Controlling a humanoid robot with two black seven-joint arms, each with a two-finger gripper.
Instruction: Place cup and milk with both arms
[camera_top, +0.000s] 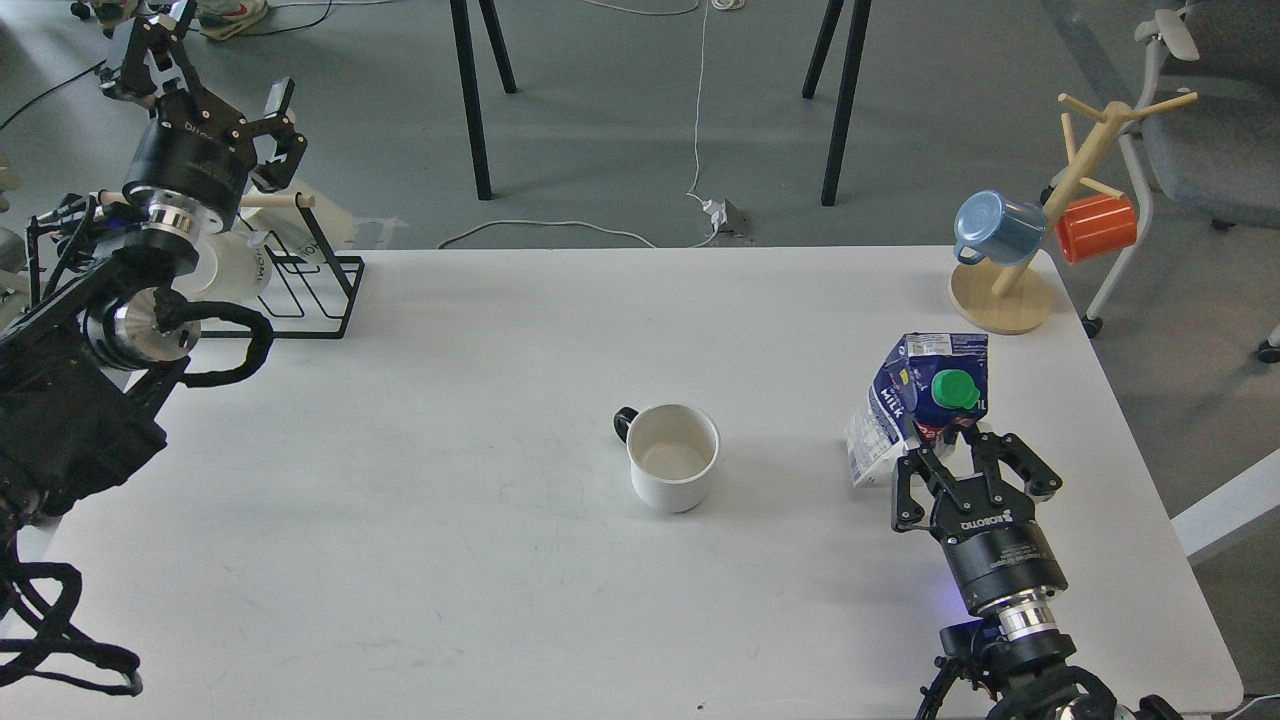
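Note:
A white cup (673, 455) with a black handle stands upright near the middle of the white table (450, 520), empty. A blue and white milk carton (915, 395) with a green cap is to the cup's right, upright. My right gripper (955, 445) is shut on the carton's lower part from the near side. My left gripper (215, 80) is open and empty, raised high beyond the table's far left corner, far from the cup.
A wooden mug tree (1003, 298) with a blue mug (990, 228) and an orange mug (1097, 228) stands at the far right corner. A black wire rack (318, 285) with a white mug (235, 268) stands at the far left, under my left arm.

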